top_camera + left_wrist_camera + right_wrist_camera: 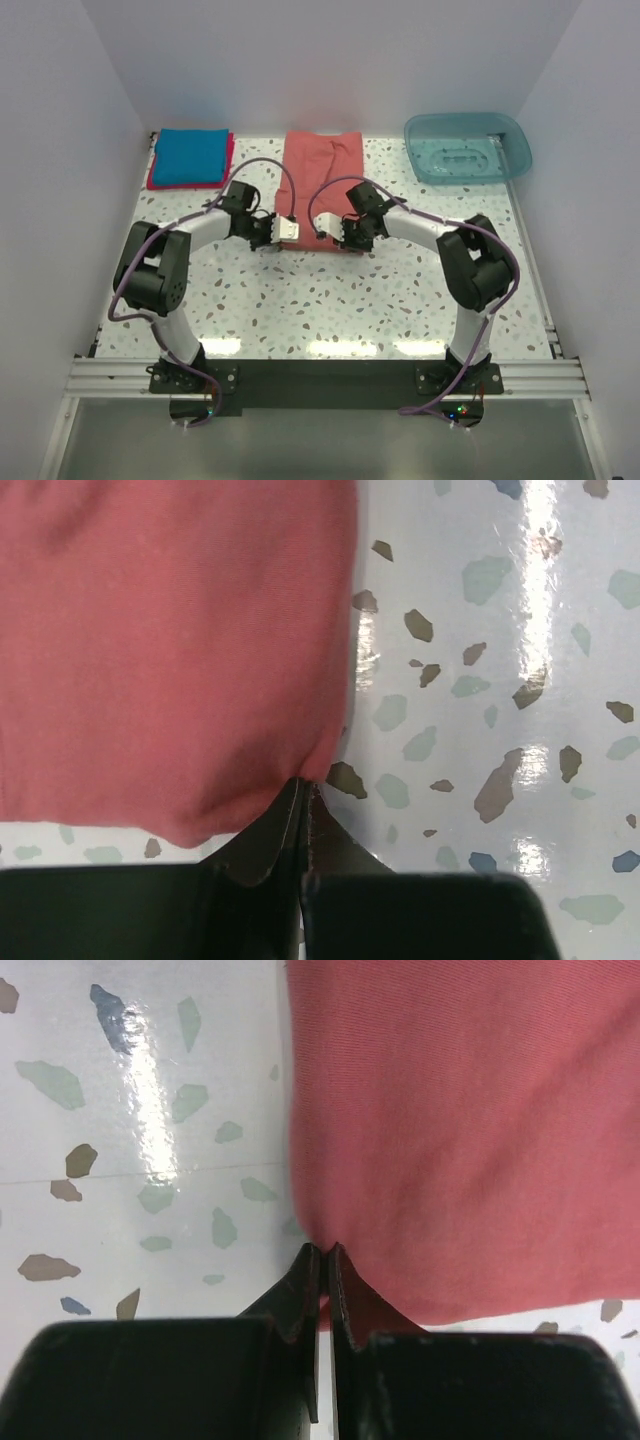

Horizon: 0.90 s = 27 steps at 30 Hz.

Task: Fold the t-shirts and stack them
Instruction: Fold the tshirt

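white-walled booth, glossy speckled table (400,300), and i'm watching through the overhead and both wrist cams. the salmon-red t-shirt (320,170) is my reference for everything. it lies flat on the far half of the table, about centred, folded into a long strip running away from the arm bases. there are some creases near its far end.

the left gripper (303,785) sits at that shirt's near-left corner with its jaws pressed together. the wrist cam shows the cloth corner bunching right into the tips, so it has a pinch of fabric. the right gripper (325,1250) is at the near-right corner doing the same: jaws closed tight, with the red hem tucked between them. both arms bend inward toward the shirt's near edge, and the two grippers are near each other.

to the left of the salmon shirt, at the far-left corner, the blue t-shirt (192,155) is folded on top of the crimson-pink t-shirt (160,183), which only shows as a rim underneath. off to the right of the salmon shirt is a teal tub (467,147), well apart from it.
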Each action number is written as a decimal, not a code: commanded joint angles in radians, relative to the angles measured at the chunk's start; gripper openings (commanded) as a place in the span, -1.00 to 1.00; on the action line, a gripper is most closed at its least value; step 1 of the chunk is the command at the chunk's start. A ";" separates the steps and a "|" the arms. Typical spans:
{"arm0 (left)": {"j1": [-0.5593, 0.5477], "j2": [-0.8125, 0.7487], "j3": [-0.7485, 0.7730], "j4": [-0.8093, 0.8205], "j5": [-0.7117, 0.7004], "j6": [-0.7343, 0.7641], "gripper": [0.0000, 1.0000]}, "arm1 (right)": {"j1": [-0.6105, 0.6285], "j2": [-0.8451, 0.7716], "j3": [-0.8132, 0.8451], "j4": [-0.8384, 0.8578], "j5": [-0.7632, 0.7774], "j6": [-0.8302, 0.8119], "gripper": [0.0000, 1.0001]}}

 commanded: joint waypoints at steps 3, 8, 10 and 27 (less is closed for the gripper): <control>0.018 -0.080 0.124 -0.083 0.058 -0.078 -1.00 | -0.046 -0.063 0.126 -0.090 -0.044 0.030 -1.00; 0.018 -0.120 0.177 -0.112 0.066 -0.123 -1.00 | -0.079 -0.080 0.208 -0.170 -0.069 -0.013 -1.00; 0.018 -0.143 0.176 -0.121 0.066 -0.123 -1.00 | -0.091 -0.094 0.221 -0.191 -0.083 -0.025 -1.00; -0.120 -0.603 -0.077 -0.547 0.230 -0.136 -1.00 | 0.006 -0.560 -0.062 -0.532 -0.297 -0.020 -1.00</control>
